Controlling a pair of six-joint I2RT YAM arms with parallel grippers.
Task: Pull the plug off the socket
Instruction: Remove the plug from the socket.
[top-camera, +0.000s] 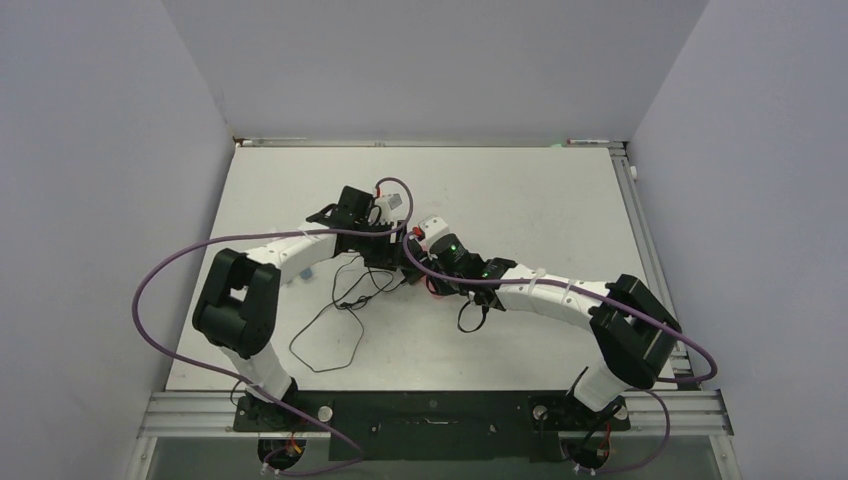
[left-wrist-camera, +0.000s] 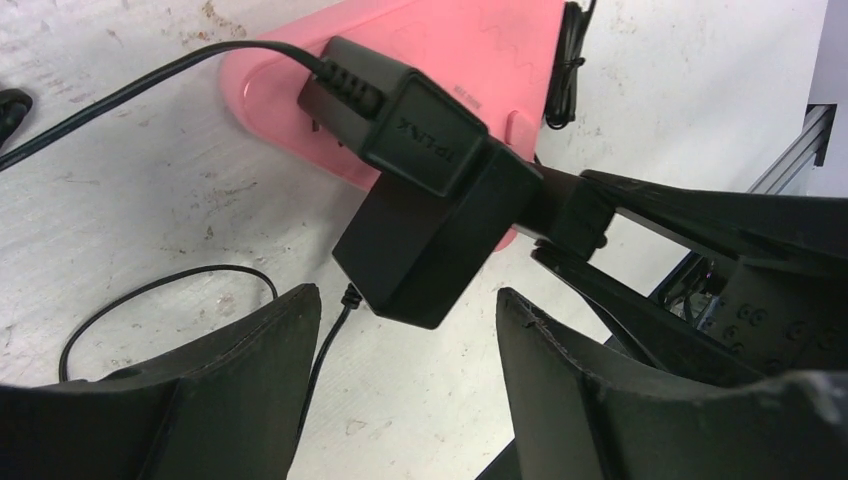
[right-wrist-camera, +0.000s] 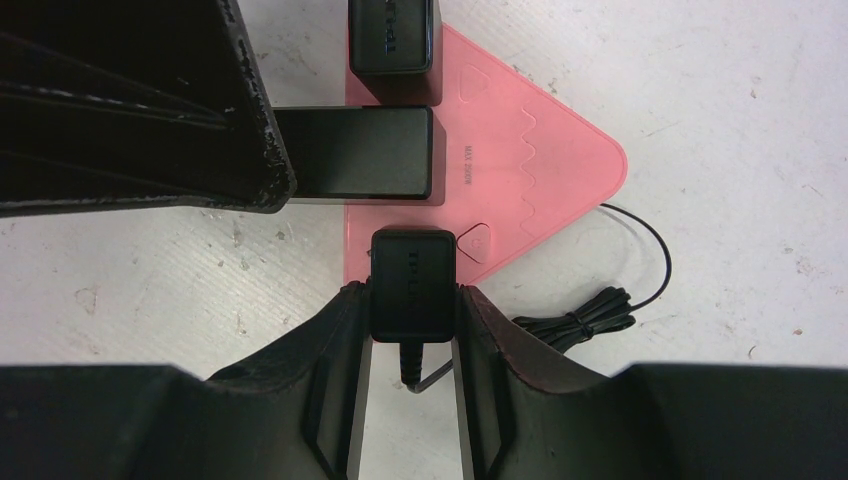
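Note:
A pink triangular socket block (right-wrist-camera: 520, 150) lies on the white table and holds three black plug adapters. My right gripper (right-wrist-camera: 412, 300) is shut on the nearest adapter (right-wrist-camera: 412, 270), which sits at the block's near edge with its cable hanging between my fingers. The middle, larger adapter (right-wrist-camera: 355, 153) also shows in the left wrist view (left-wrist-camera: 430, 240), just beyond my left gripper (left-wrist-camera: 405, 330), which is open and empty. Neither left finger (right-wrist-camera: 250, 110) rests against that adapter's end. A third adapter (left-wrist-camera: 415, 125) is plugged in at the far side. The left gripper's fingers reach in towards the middle adapter.
A tied bundle of black cable (right-wrist-camera: 575, 322) lies beside the block. Loose black cable (top-camera: 335, 320) loops over the table in front of the arms. Both arms meet at mid-table (top-camera: 420, 255), close together. Grey walls close in the table.

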